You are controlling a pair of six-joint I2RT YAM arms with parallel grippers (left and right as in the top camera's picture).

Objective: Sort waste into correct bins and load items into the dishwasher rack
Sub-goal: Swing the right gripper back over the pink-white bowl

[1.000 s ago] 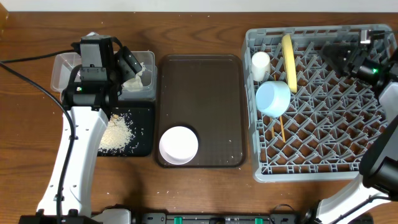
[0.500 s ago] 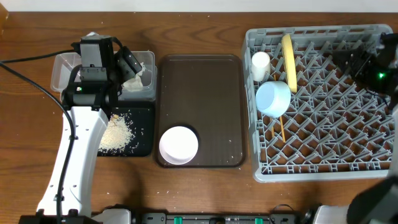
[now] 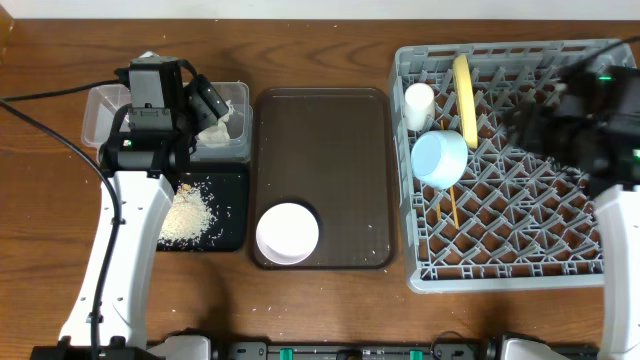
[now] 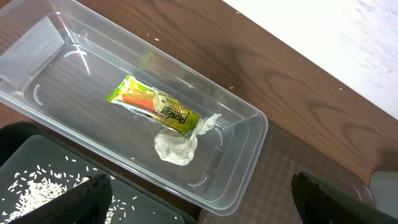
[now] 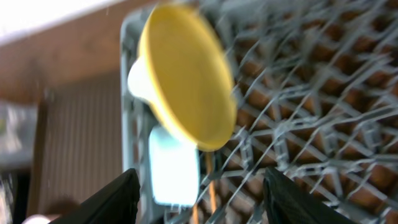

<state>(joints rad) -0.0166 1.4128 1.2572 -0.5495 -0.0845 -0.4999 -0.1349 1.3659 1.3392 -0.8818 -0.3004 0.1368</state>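
The left pincer [image 4: 208,202] is open and empty above the clear tub [image 4: 249,134], where the snack wrapper [image 4: 155,106] and tissue [image 4: 176,147] lie touching. Rice crumbs [image 3: 188,212] sit in the black tray [image 3: 232,215]. The right pincer [image 5: 199,199] is open and empty over the grey rack [image 3: 520,230], which holds the yellow plate [image 5: 186,74] on its edge, the blue bowl [image 3: 439,158], the white cup [image 3: 419,104] and the chopsticks [image 3: 451,207]. The white bowl [image 3: 288,232] sits on the brown tray [image 3: 330,150]
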